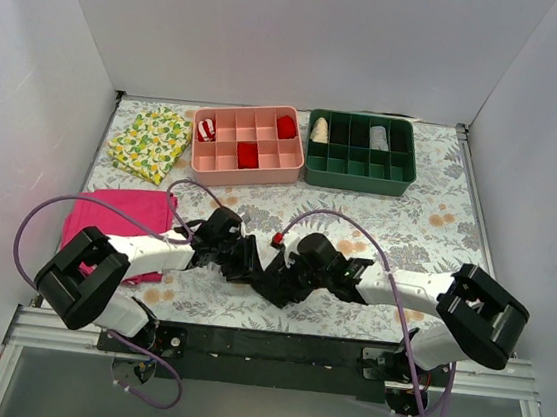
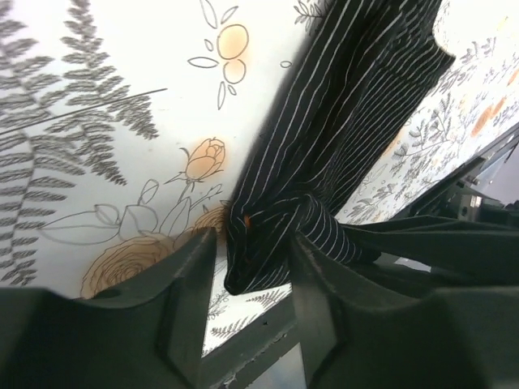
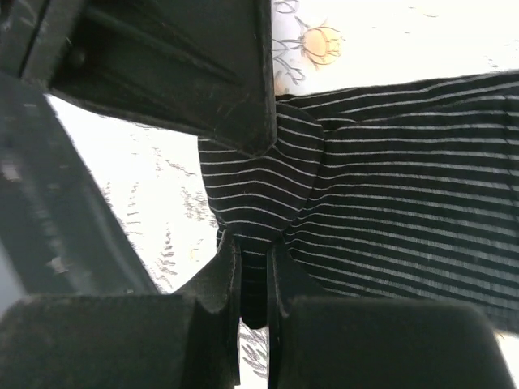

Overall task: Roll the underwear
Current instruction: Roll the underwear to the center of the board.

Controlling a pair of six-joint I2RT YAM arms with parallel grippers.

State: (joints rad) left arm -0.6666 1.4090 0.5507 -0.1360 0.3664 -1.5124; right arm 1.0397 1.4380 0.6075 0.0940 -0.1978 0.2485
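1. Right wrist: the underwear (image 3: 389, 194) runs off the right edge.
2. Left wrist: its far end's cut off at the top.
3. From above, it's mostly lost between left end effector (image 1: 248, 261) and right end effector (image 1: 287, 274).

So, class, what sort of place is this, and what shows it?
Probably a robot test booth: white walls box in a table, a left arm and right arm are bolted at its near edge, and a divided pink tray and green tray stand at the back.
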